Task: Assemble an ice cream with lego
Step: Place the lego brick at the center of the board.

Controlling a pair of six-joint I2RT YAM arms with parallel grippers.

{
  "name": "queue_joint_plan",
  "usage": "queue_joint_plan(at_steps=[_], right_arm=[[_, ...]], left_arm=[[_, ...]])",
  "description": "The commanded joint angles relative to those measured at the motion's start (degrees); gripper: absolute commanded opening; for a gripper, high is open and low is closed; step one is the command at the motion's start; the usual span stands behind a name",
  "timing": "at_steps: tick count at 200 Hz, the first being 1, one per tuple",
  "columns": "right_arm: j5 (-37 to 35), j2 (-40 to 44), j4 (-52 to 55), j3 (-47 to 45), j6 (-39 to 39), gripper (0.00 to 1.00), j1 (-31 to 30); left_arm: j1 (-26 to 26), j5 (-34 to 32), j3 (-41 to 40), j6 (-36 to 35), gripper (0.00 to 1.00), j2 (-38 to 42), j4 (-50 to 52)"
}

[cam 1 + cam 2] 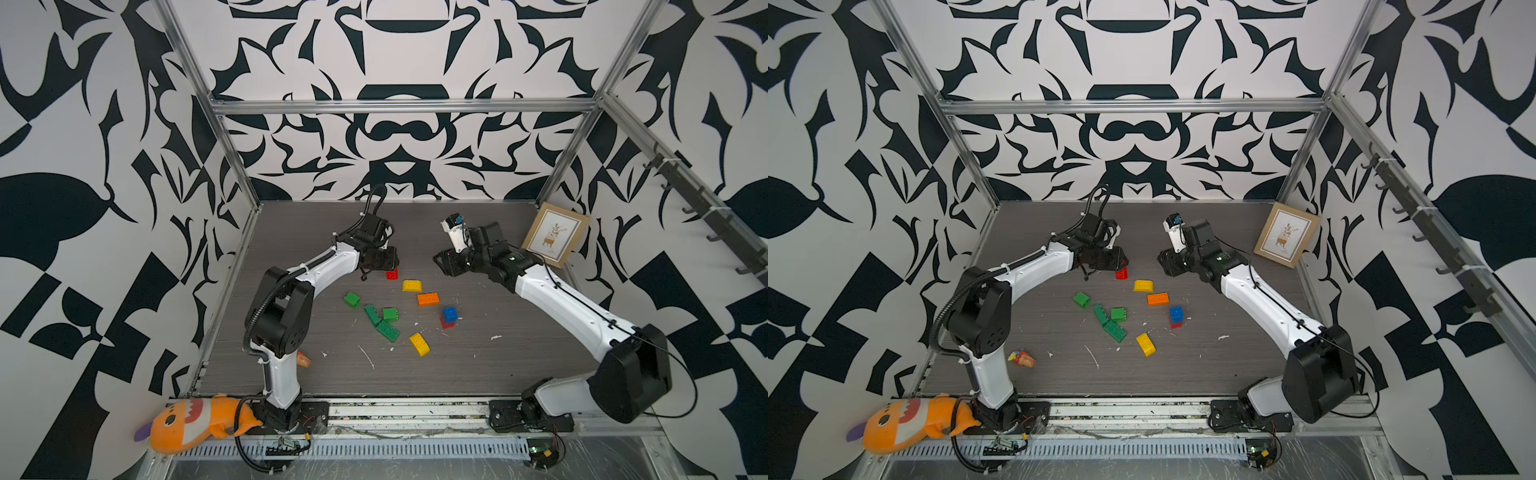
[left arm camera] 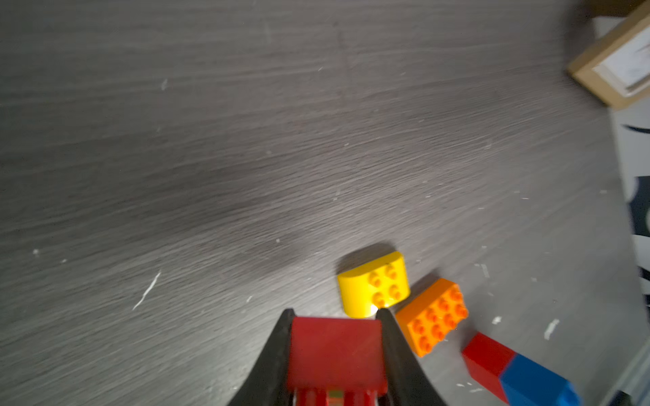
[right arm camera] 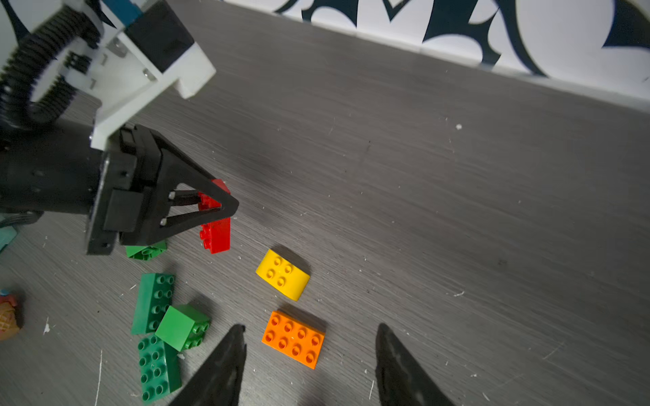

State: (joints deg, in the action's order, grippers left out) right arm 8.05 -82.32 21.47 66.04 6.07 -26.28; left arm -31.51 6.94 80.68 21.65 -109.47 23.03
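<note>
Left tool (image 2: 336, 313) clamps the red brick (image 2: 336, 351) by its flat sides. I'd call it light, stiff, slick. Right tool (image 3: 310, 327) gapes empty.

The left arm (image 1: 328, 262) bends at a raised elbow, its forearm stretched toward the far left of the orange brick (image 1: 428, 299). The left gripper (image 2: 334, 316) clamps a red brick (image 2: 334, 351) between both fingers, just beyond the orange brick. The right arm (image 1: 552, 299) reaches in from the orange brick's other side. The right gripper (image 3: 311, 328) points down at it, jaws wide apart and empty
</note>
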Motion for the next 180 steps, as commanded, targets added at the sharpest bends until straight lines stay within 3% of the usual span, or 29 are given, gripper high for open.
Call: queue_joint_plan(at_steps=[1,17,43,62,102,136,170,180], right_arm=[[0.1,-1.3,2.2,2.3,3.3,0.62,-1.0],[-0.5,-3.1,1.3,1.7,4.4,0.63,-2.4],[0.6,-7.2,1.3,2.6,5.4,0.63,-4.5],[0.5,-9.7,1.6,4.0,5.9,0.64,-5.8],[-0.1,-13.9,2.3,7.1,6.8,0.65,-9.0],[-0.6,-18.0,2.5,10.8,8.7,0.65,-11.7],[-0.8,-24.9,2.8,16.2,10.0,0.66,-14.2],[-1.1,-27.0,2.7,17.6,10.4,0.66,-14.5]], left_arm=[[0.2,-5.6,2.9,0.4,0.05,-2.3,3.7],[0.7,-7.2,2.9,0.2,0.06,-3.8,4.0],[1.5,-7.1,3.2,0.2,0.18,-5.8,4.3],[1.9,-6.7,2.9,0.4,0.42,-6.2,4.7],[3.0,-6.9,-0.4,0.7,0.76,-3.0,1.2],[3.4,-9.1,-3.8,0.6,0.79,4.0,-1.5],[5.8,-11.6,-14.2,2.8,0.84,20.1,-5.7],[7.2,-11.2,-17.9,4.8,0.92,24.8,-7.2]])
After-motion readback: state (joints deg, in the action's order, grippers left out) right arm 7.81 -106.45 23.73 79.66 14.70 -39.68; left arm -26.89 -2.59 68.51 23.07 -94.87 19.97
